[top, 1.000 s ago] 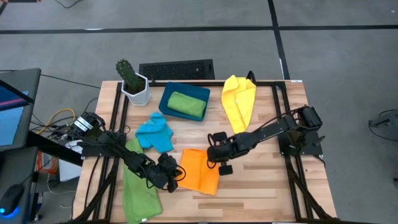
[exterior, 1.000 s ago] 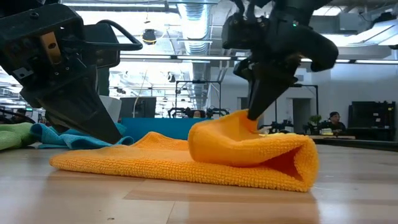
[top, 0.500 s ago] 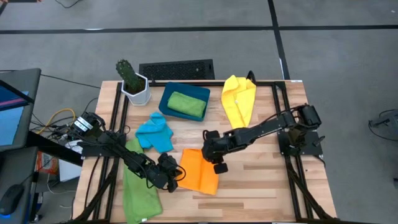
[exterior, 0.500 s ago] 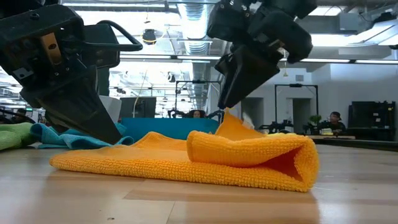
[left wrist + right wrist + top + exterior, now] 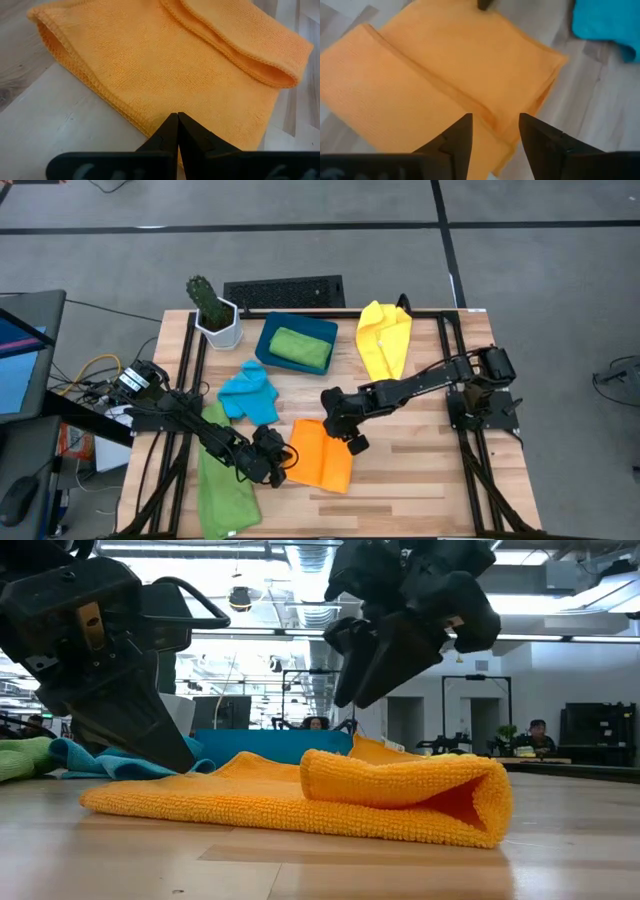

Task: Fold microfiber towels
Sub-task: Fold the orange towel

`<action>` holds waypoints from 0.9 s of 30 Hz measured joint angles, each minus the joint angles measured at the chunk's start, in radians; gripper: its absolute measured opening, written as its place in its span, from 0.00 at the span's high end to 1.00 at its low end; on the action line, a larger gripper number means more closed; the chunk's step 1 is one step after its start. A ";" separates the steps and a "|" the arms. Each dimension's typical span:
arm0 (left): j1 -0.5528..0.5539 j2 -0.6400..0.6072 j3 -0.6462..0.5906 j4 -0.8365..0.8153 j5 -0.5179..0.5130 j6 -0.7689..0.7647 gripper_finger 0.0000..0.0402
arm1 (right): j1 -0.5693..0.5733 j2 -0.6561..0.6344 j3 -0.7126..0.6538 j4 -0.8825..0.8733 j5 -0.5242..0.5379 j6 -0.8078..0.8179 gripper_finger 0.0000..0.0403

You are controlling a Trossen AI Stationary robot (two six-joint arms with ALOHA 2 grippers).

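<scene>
one orange towel [image 5: 322, 456] lies folded on the table [image 5: 420, 480]'s near middle, a loose fold along its right side. the left gripper [image 5: 281, 463] presses on the towel's left edge, fingers closed together on the cloth edge. the right gripper [image 5: 340, 432] hovers over the towel's far right corner, fingers spread, holding nothing. left of the towel lies a green towel [image 5: 222, 485]; beyond it a blue towel [image 5: 250, 393], farther a yellow towel [image 5: 384, 340], and a second green towel [image 5: 300, 347] in the teal tray [image 5: 268, 332].
</scene>
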 joint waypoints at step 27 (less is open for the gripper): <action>0.001 0.000 0.000 -0.019 0.000 -0.091 1.00 | -0.040 0.101 -0.001 0.050 -0.056 -0.079 0.55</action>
